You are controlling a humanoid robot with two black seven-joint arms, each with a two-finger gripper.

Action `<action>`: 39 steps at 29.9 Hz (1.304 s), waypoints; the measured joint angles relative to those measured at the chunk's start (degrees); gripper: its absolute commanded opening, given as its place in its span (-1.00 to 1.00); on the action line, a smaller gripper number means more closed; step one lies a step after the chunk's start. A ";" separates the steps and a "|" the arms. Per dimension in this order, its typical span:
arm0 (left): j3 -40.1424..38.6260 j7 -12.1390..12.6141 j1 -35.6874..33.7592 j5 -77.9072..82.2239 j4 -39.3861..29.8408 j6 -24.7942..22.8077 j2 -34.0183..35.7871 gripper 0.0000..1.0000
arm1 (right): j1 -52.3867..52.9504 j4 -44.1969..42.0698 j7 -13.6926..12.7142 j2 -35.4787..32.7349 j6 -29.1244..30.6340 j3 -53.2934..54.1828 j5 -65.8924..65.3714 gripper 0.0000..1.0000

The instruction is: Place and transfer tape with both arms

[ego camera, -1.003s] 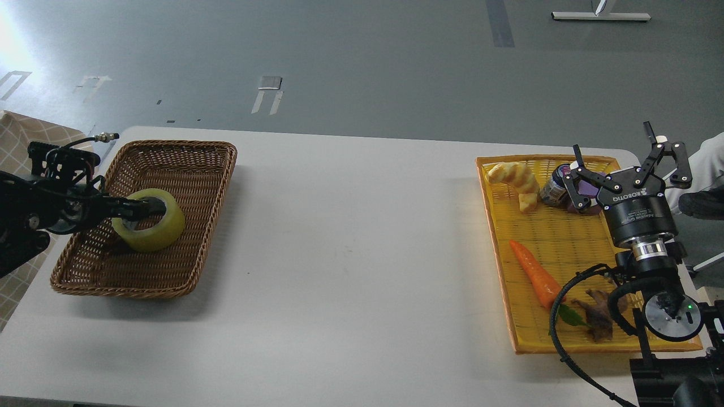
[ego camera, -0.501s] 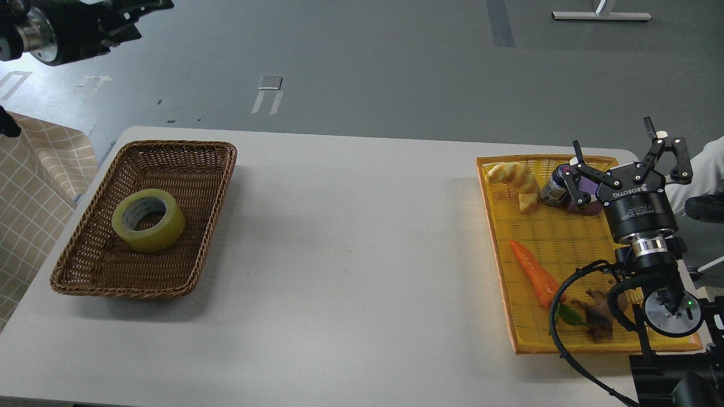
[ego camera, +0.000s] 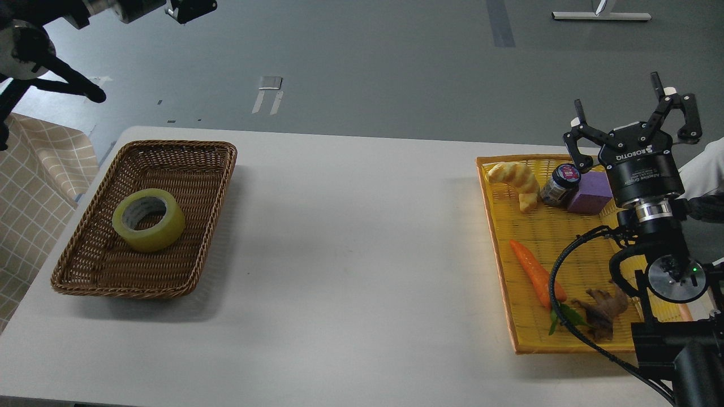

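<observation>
The roll of yellow tape lies flat in the wicker basket at the left of the table, with nothing touching it. My left arm is raised high at the top left. Its gripper is cut off by the frame's top edge, far above the basket, and its fingers cannot be told apart. My right gripper is open and empty. It points upward above the far edge of the yellow tray.
The yellow tray holds a carrot, a croissant-like piece, a small jar, a purple block and a brown root. A checked cloth hangs left of the table. The white table lies between basket and tray.
My left gripper let go of the tape in the basket and rose to the top left. My right gripper has lifted up from over the tray's far items.
</observation>
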 measured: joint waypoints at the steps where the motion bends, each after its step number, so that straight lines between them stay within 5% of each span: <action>1: -2.13 -0.16 1.26 -0.63 -0.59 -0.02 -1.14 0.95 | 0.34 -0.03 -0.04 -0.66 0.00 -0.01 -0.01 1.00; 8: -19.18 -0.27 15.51 -1.51 -7.24 -0.01 -11.41 0.96 | 2.57 -0.61 -0.24 -1.54 0.00 -0.05 0.10 1.00; 15: -27.20 0.29 29.07 -1.19 -9.94 -0.01 -21.69 0.96 | 3.37 -1.09 -0.55 -1.26 0.00 -0.07 0.66 1.00; 20: -28.35 0.38 35.13 -1.04 -10.94 -0.01 -24.43 0.95 | 5.17 -2.44 -4.30 -1.14 0.00 -0.20 3.00 1.00; 25: -29.29 0.08 37.71 -1.04 -11.11 -0.01 -26.34 0.95 | 6.70 -3.99 -6.08 -0.96 0.00 -1.77 5.94 1.00; 39: -36.34 0.13 38.13 -1.03 -10.04 -0.02 -29.79 0.95 | 7.85 -6.06 -5.67 1.88 0.00 -2.49 5.58 1.00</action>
